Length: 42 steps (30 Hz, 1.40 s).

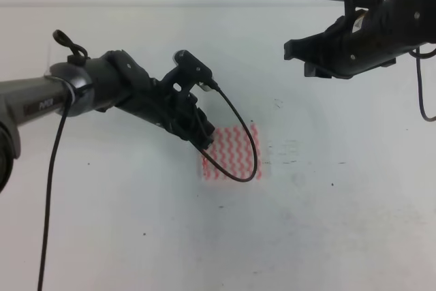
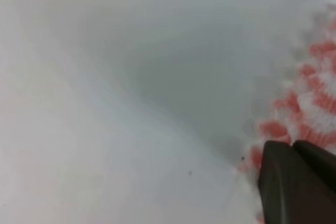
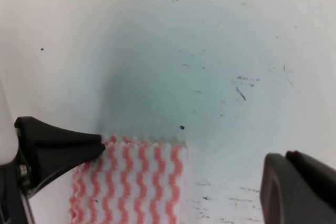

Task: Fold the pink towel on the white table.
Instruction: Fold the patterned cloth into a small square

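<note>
the small pink-and-white zigzag cloth towel (image 1: 235,158) lies compact on the speckled white table (image 1: 327,236). left gripper (image 1: 202,142) presses its edge, presumably flattening; jaw state indeterminable. right gripper (image 1: 300,56) hovers clear, apparently shut.

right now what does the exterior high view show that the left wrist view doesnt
Only the exterior high view shows the whole pink towel as a small rectangle, both arms, the right claw raised away from it, and a black cable looping over it. Only the left wrist view shows the left claw tip at the towel's fringed edge, blurred. Both show the towel lying on the white table.
</note>
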{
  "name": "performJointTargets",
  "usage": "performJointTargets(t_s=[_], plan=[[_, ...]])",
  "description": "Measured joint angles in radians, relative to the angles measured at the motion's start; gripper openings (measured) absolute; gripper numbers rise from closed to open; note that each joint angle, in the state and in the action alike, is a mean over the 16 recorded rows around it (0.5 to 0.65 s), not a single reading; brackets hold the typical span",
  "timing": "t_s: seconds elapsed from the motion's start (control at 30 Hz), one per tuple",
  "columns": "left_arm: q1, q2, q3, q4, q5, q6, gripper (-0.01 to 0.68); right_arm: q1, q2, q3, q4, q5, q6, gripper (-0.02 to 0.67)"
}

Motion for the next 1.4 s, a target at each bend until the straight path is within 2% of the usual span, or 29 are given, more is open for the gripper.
performJointTargets(t_s=[0.23,0.77,1.03,1.4], plan=[[0.000,-0.028,0.000,0.001,0.017,0.003,-0.005,0.000,0.003,-0.001,0.001,0.001,0.001,-0.018],[0.000,-0.054,0.000,0.094,0.218,-0.116,-0.005,0.000,0.005,-0.001,0.004,0.001,0.001,-0.018],[0.000,-0.045,0.000,0.134,0.211,-0.133,-0.005,0.000,0.003,0.000,0.004,0.001,0.000,-0.018],[-0.001,-0.188,0.016,0.116,0.181,-0.144,-0.004,0.002,-0.063,0.024,0.003,0.036,-0.017,-0.018]])
